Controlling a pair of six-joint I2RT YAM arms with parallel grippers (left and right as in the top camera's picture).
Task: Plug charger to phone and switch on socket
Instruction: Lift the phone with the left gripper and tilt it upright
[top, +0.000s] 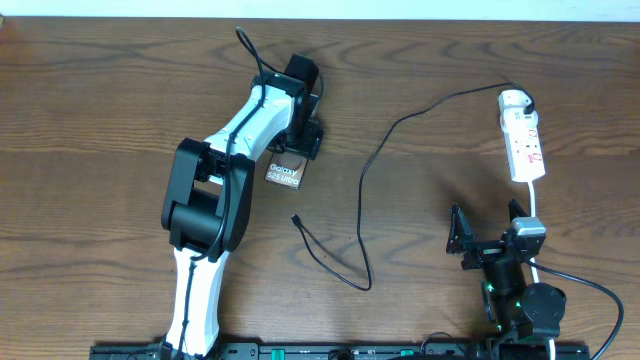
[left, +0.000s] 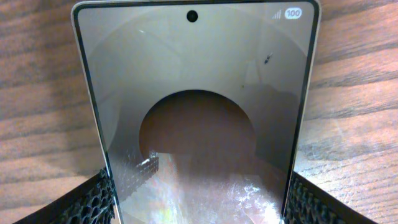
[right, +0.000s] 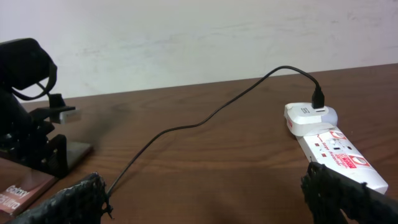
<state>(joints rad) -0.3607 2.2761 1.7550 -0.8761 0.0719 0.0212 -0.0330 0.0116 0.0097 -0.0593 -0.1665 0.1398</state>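
Phone (top: 284, 176), flat grey-brown slab, white lettering, glossy screen

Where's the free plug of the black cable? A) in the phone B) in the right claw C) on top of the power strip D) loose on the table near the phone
D: the plug lies bare on the table, a gap away from the phone, with nothing gripping it.

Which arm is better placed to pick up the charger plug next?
Right, probably: the right pincer is open and free, while the left pincer straddles the phone. The plug lies loose on the table, nearer the left.
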